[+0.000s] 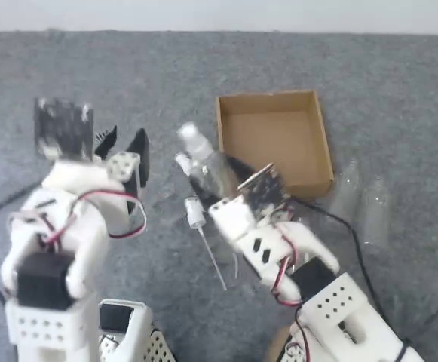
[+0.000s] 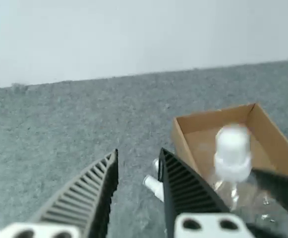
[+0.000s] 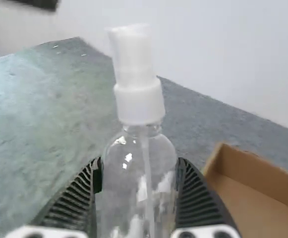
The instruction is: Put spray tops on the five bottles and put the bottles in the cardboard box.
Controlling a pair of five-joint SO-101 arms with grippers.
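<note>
The bottle (image 1: 207, 167) you are carrying already wears its spray top (image 3: 136, 89). Your right gripper (image 3: 138, 171) is clamped round the clear body with both jaws pressed against it. In the high view the bottle leans with its top towards 11 o'clock, just beside the 9 o'clock wall of the cardboard box (image 1: 271, 139), and no part of it is over the rim yet.

The box floor is bare, so I judge nothing is packed and this is the first of five. Two clear bottles (image 1: 360, 202) stand without tops at 4 o'clock from the box, close together. One loose spray top (image 1: 196, 213) lies on the carpet (image 1: 369, 83) at 6 o'clock from the held bottle, its tube trailing towards you. A small white piece (image 1: 182, 161) sits at 9 o'clock from the bottle; I cannot tell whether it is another top.

Your left gripper (image 2: 139, 153) holds nothing, jaws parted to a middling gap, near the bottle at 9 o'clock.

For room, you must lift over the box's 9 o'clock wall. The box interior is free, and open carpet lies at 12 o'clock beyond it. Watch your right arm's elbow: the bare bottles stand near it and look easy to topple.
</note>
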